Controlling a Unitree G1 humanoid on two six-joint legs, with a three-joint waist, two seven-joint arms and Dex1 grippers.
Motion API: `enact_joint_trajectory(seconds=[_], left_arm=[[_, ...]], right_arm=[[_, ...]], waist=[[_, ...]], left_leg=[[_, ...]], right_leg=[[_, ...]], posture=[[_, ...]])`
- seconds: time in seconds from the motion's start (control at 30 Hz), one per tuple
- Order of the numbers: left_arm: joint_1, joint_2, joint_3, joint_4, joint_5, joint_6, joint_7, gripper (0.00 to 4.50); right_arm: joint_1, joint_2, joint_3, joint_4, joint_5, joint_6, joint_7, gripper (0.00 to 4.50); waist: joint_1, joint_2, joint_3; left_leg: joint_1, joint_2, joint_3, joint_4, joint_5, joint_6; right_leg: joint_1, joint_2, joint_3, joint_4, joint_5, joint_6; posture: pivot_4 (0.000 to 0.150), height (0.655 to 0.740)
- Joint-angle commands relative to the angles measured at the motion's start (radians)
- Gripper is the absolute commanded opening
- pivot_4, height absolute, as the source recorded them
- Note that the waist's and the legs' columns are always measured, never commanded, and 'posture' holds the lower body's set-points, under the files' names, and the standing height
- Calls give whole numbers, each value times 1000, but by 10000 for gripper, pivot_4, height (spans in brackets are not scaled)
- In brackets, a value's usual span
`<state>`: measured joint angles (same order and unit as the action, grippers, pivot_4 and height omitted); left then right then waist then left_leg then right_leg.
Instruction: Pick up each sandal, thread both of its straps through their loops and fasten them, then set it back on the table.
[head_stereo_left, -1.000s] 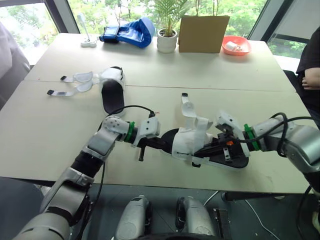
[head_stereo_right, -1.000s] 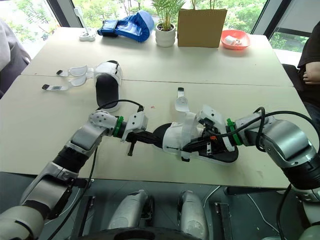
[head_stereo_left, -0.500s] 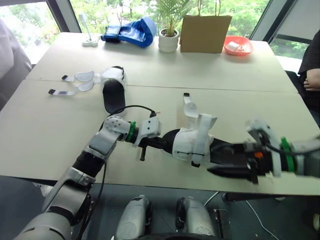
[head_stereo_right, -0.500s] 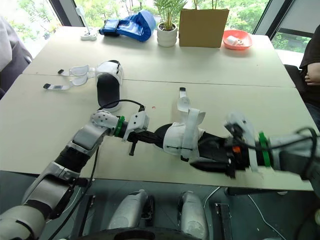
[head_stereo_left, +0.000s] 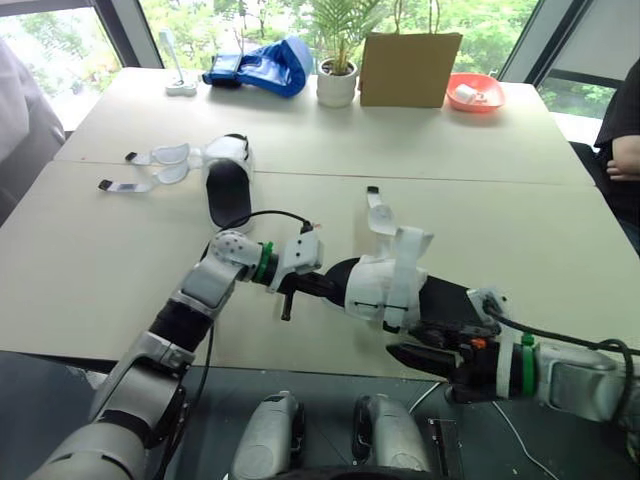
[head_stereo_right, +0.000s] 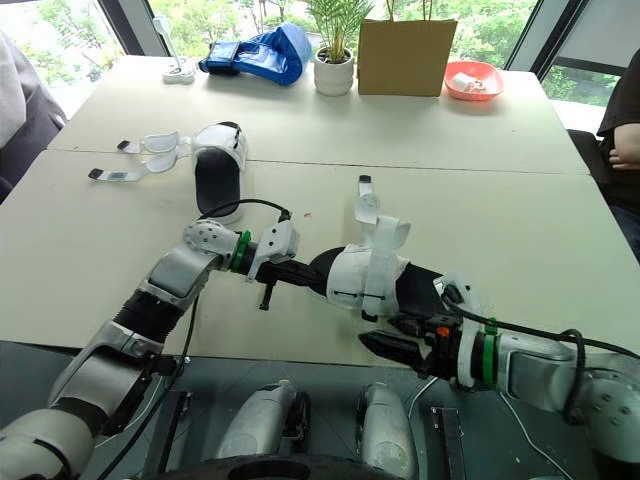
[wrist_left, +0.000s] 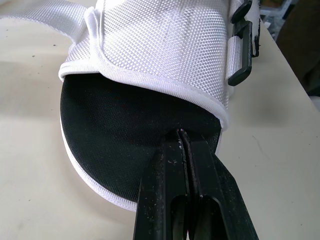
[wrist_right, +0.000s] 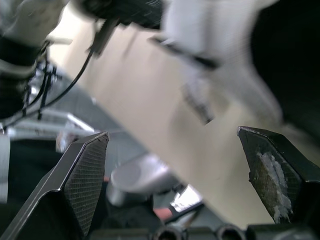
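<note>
– Windows full of greenery behind, and what is on the table (head_stereo_left: 90, 250)?
– From the head view: along the far edge stand a blue boxing glove, a potted plant (head_stereo_left: 337, 75), a cardboard box (head_stereo_left: 408, 68) and an orange bowl (head_stereo_left: 472, 92). The far sandal (head_stereo_left: 228, 185) lies left of centre, with its two straps (head_stereo_left: 150, 170) spread flat on the table beside it. The near sandal (head_stereo_left: 400, 290) sits close to the front edge, toe toward my left arm. One loose strap (head_stereo_left: 378, 212) stands up with its black tip on top, and a second strap (head_stereo_left: 405, 265) drapes over the white upper.
– And your hands?
– My left fingers (head_stereo_left: 310, 287) are clamped on the near sandal's toe. My right fingers (head_stereo_left: 420, 357) sit low at the front edge, just beside the white upper, spread apart.
– Left wrist view?
– Both fingers (wrist_left: 165, 170) press together on the black insole at the toe rim. The white woven upper is just beyond, with a black buckle loop (wrist_left: 240, 47) at its side.
– Right wrist view?
– Two fingers (wrist_right: 82, 170) are wide apart, with the table edge and the blurred sandal beyond them.
</note>
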<state>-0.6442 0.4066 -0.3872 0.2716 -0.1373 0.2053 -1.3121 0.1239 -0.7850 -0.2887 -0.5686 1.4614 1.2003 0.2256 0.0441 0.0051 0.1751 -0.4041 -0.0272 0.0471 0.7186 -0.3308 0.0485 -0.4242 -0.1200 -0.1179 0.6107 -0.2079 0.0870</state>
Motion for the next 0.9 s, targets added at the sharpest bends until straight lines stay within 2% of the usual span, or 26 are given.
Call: enact_joint_trajectory(seconds=[0.03, 0.07, 0.17, 0.4, 0.63, 0.77, 0.9], left_arm=[[4, -13, -32, -1, 25, 4, -1, 0], [5, -12, -31, -2, 25, 5, -1, 0], [2, -13, -27, 5, 28, 3, -1, 0], [3, -12, -27, 9, 32, -1, -2, 0], [11, -20, -38, 21, 43, -10, 4, 0], [4, -22, -36, 38, 44, -13, 3, 0], [-4, -25, -37, 56, 46, -22, -3, 0]], right_arm=[[-85, 41, 32, 58, 89, -52, -75, 44463], [-103, 47, 47, 73, 102, -54, -92, 44463], [-124, 50, 83, 73, 79, -56, -93, 36749], [-105, 32, 99, 32, 64, -83, -51, 324], [92, -74, 35, -166, -41, -131, 134, 324], [264, -126, -16, -336, -125, -180, 240, 324], [362, -151, -62, -429, -156, -234, 295, 324]], waist=[[-4, 0, 0], [-3, 0, 0], [-2, 0, 0], [-2, 0, 0], [1, 0, 0], [1, 0, -1], [1, -1, -1]], left_leg=[[0, 0, 0, 0, 0, 0], [0, 0, 0, 0, 0, 0], [0, 0, 0, 0, -1, 2], [-1, 0, 0, 0, -2, 4], [-1, 0, 0, 0, -4, 7], [-1, 0, 0, 1, -4, 7], [0, 0, 0, 1, -4, 7]], right_leg=[[0, 0, 0, 0, 0, 0], [0, 0, 0, 0, 0, 0], [0, 0, 0, 0, 0, 0], [0, 1, 0, 0, 0, 0], [-1, 1, 0, 0, 0, 1], [0, 1, 0, 0, 0, 1], [0, 1, 0, 0, 0, 1]], posture=[[1500, 7214], [1500, 7214], [1500, 7214], [1500, 7214], [1500, 7214], [1500, 7214], [1500, 7214]])
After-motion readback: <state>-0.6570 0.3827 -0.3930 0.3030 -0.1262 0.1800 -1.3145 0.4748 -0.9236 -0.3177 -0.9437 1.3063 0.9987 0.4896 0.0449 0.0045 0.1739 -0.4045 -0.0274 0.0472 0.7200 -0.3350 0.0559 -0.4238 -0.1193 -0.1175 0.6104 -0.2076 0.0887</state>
